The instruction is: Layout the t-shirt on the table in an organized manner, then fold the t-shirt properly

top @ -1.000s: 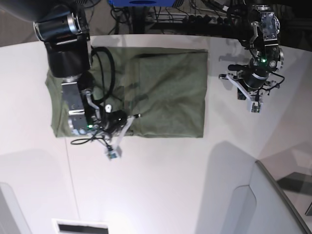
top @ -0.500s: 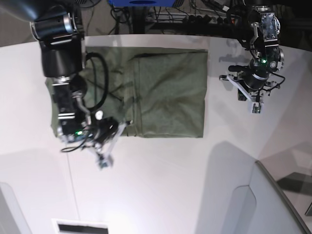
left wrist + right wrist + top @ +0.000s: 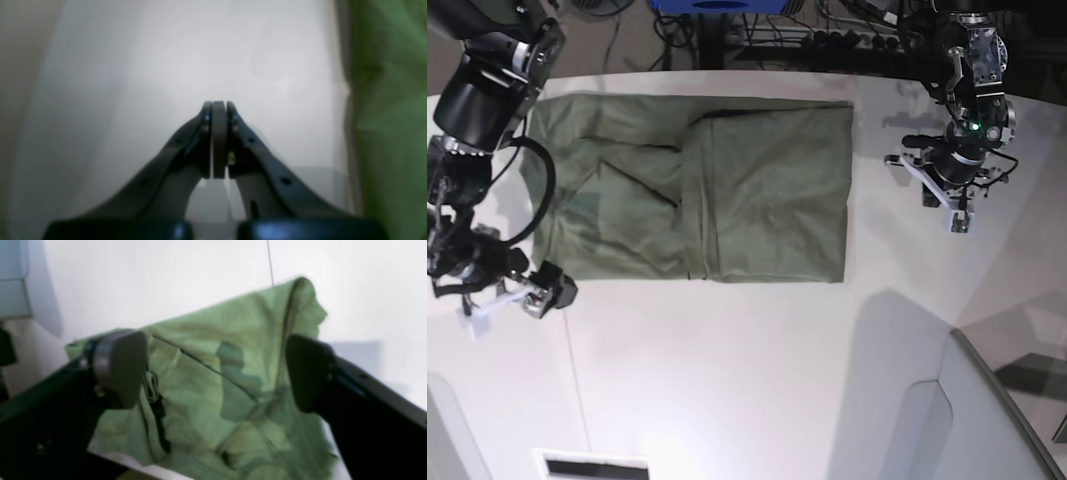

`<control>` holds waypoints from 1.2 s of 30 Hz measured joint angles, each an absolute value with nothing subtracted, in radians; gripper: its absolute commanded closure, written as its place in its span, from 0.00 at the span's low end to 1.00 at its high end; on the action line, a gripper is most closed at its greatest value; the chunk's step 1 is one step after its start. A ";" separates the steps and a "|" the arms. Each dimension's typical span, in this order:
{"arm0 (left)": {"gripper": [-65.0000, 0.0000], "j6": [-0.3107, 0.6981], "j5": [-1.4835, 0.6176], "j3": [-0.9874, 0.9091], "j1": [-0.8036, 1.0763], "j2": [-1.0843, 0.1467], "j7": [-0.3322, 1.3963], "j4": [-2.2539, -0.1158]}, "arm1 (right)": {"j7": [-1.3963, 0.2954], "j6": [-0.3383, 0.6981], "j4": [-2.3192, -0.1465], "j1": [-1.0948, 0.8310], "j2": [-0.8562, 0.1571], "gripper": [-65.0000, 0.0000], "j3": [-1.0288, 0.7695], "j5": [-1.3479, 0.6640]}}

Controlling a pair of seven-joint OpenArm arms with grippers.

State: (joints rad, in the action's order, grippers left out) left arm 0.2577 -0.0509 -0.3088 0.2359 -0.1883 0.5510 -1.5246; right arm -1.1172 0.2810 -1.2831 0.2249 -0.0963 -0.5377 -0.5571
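The olive-green t-shirt (image 3: 727, 190) lies flat on the white table (image 3: 757, 380), with a folded panel edge running down its middle. My right gripper (image 3: 512, 303) hovers just off the shirt's front-left corner. In the right wrist view it (image 3: 213, 370) stands open, its fingers wide apart and nothing between them, with the t-shirt (image 3: 217, 390) on the table (image 3: 150, 280) beyond. My left gripper (image 3: 955, 215) hangs over bare table to the right of the shirt. In the left wrist view its pads meet and it (image 3: 218, 106) is shut and empty; the t-shirt (image 3: 390, 116) shows along the right edge.
A grey angled panel (image 3: 997, 420) rises at the front right. Cables and a blue frame (image 3: 717, 5) sit beyond the table's far edge. A thin seam line (image 3: 575, 380) runs across the tabletop, and a white slotted piece (image 3: 592, 467) lies at the front edge.
My right arm swung outward, off the shirt, and its gripper opened and let go of the cloth. The shirt's left part now lies spread out. The left arm barely moved.
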 measured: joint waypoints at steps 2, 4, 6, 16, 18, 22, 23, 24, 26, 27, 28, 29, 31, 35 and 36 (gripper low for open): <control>1.00 0.259 -0.052 -0.308 0.236 -0.188 0.551 -1.525 | -1.103 0.288 -1.214 0.204 -0.149 0.02 -0.546 -0.591; 1.00 0.258 -0.052 -0.308 0.236 -0.189 0.551 -1.525 | -1.074 0.367 -1.115 0.187 -0.213 0.02 -0.546 -0.619; 1.00 0.259 -0.052 -0.307 0.236 -0.188 0.551 -1.525 | -1.039 0.457 -0.995 0.196 -0.263 0.02 -0.549 -0.625; 1.00 0.258 -0.052 -0.302 0.238 -0.188 0.551 -1.525 | -1.008 0.630 -0.838 0.189 -0.288 0.02 -0.546 -0.653; 1.00 0.258 -0.052 -0.300 0.238 -0.188 0.551 -1.525 | -1.026 0.656 -0.842 0.185 -0.263 0.02 -0.548 -0.667; 1.00 0.254 -0.047 -0.274 0.207 -0.186 0.551 -1.475 | -1.058 0.688 -0.847 0.184 -0.212 0.02 -0.548 -0.693; 1.00 0.246 -0.045 -0.256 0.189 -0.189 0.550 -1.442 | -1.064 0.690 -0.857 0.182 -0.203 0.02 -0.548 -0.695; 1.00 0.247 -0.046 -0.241 0.178 -0.186 0.546 -1.418 | -1.063 0.690 -0.873 0.175 -0.197 0.02 -0.542 -0.695; 1.00 0.261 -0.054 -0.212 0.155 -0.183 0.471 -1.358 | -1.058 0.690 -0.914 0.157 -0.194 0.02 -0.472 -0.691; 1.00 0.261 -0.052 -0.199 0.149 -0.180 0.434 -1.325 | -1.063 0.690 -0.931 0.154 -0.192 0.02 -0.441 -0.688; 1.00 0.258 -0.053 -0.178 0.137 -0.181 0.408 -1.285 | -1.069 0.689 -0.937 0.155 -0.191 0.02 -0.415 -0.683; 1.00 0.250 -0.053 -0.153 0.127 -0.181 0.365 -1.251 | -1.071 0.680 -0.937 0.158 -0.186 0.02 -0.406 -0.680; 1.00 0.243 -0.057 -0.119 0.098 -0.189 0.333 -1.203 | -1.061 0.676 -0.941 0.154 -0.178 0.02 -0.401 -0.682; 1.00 0.229 -0.143 -0.072 0.062 -0.180 0.310 -1.150 | -1.047 0.682 -0.941 0.141 -0.179 0.02 -0.399 -0.704; 1.00 0.236 -0.187 -0.057 0.068 -0.178 0.294 -1.146 | -1.046 0.682 -0.941 0.140 -0.179 0.02 -0.399 -0.704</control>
State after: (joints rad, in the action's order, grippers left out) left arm 0.2363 -0.1871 -0.0566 0.0681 -0.1776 0.2939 -1.1458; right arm -1.0458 0.6823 -0.9413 0.1402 -0.1787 -0.3988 -0.7036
